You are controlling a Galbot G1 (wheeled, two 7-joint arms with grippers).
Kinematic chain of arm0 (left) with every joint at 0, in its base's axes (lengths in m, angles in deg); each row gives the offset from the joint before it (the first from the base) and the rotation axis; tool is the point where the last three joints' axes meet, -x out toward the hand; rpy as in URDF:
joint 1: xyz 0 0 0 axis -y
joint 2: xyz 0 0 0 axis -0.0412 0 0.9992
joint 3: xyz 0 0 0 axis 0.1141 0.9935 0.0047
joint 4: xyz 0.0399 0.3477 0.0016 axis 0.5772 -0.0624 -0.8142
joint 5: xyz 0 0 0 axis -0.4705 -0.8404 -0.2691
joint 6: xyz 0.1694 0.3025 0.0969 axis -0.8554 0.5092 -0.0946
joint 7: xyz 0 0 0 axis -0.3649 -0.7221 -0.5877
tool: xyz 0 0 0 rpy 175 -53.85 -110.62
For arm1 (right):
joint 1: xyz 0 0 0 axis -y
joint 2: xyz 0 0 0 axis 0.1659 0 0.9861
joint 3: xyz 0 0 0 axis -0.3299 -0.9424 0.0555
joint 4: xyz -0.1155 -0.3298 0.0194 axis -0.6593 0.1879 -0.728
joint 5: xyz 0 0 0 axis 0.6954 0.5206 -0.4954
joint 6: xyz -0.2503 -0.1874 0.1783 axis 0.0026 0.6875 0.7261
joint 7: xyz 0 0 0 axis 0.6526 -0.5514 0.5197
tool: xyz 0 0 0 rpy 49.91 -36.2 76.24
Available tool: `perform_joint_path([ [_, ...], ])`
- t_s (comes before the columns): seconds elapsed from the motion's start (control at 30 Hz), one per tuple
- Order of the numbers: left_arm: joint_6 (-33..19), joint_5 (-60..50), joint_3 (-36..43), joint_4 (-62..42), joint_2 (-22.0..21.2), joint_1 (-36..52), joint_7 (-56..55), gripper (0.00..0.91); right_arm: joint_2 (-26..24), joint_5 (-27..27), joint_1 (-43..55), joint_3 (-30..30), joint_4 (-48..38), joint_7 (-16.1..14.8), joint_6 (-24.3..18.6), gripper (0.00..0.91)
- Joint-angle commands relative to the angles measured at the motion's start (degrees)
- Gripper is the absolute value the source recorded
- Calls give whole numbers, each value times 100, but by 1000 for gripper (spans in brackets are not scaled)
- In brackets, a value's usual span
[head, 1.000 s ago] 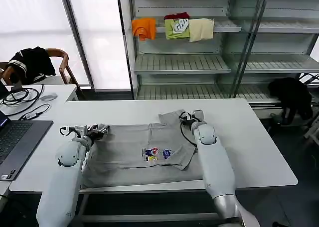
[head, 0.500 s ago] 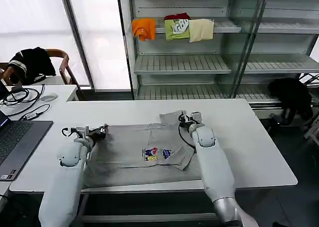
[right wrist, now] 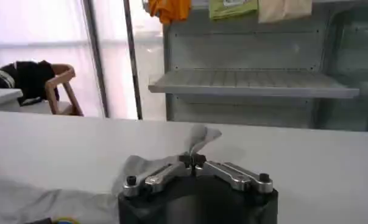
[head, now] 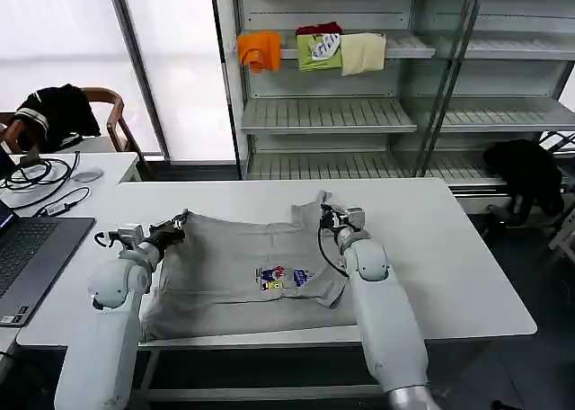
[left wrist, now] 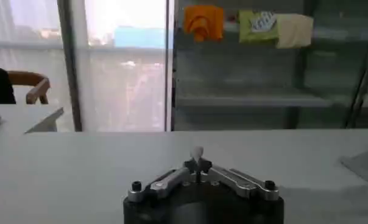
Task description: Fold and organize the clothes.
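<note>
A light grey shirt [head: 247,271] with a small multicoloured chest print [head: 283,277] lies spread on the white table [head: 449,266], near the table's front edge and a little toward the 9 o'clock side of its middle. Its near hem lies just short of the front edge; its two far corners are lifted slightly off the surface.

The left gripper [head: 171,231] pinches the shirt's far corner at about 10 o'clock from the print, jaws closed tight on a small fold of cloth, which shows as a pale tip [left wrist: 197,152] between the fingertips in the left wrist view. The right gripper [head: 327,216] holds the other far corner at about 1 o'clock from the print, jaws likewise closed on the fabric; a crumpled peak of grey cloth [right wrist: 196,139] rises between its fingers in the right wrist view.

Beyond the table, at 12 o'clock, metal shelves [head: 328,113] carry orange [head: 260,49], green [head: 319,50] and cream [head: 363,53] garments. At 9 o'clock a laptop [head: 27,257] sits on a side desk, with a chair [head: 108,113] draped in black clothing behind it.
</note>
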Motion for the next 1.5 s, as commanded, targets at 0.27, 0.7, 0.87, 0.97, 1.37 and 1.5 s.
perform_joint_path([
  [0.27,-309,1359,-509,892,206,-1306,298,0,-673,-789,-2608,165,3399,41,661,0],
  [0.7,-292,1743,-796,1129,290,-1815,370,0,-801,-796,-3110,355,3956,106,801,0],
  [0.87,-269,1818,-878,1186,317,-1866,406,10,-819,-800,-3160,345,4078,126,806,0],
  [0.97,-180,1777,-957,1253,342,-1947,470,10,-870,-813,-3235,333,4252,96,811,0],
  [1.37,-182,1408,-1021,1478,380,-2298,795,10,-1055,-784,-3624,398,4602,13,810,0],
  [1.5,-194,1324,-996,1480,374,-2374,797,10,-1110,-785,-3744,441,4651,-16,809,0],
])
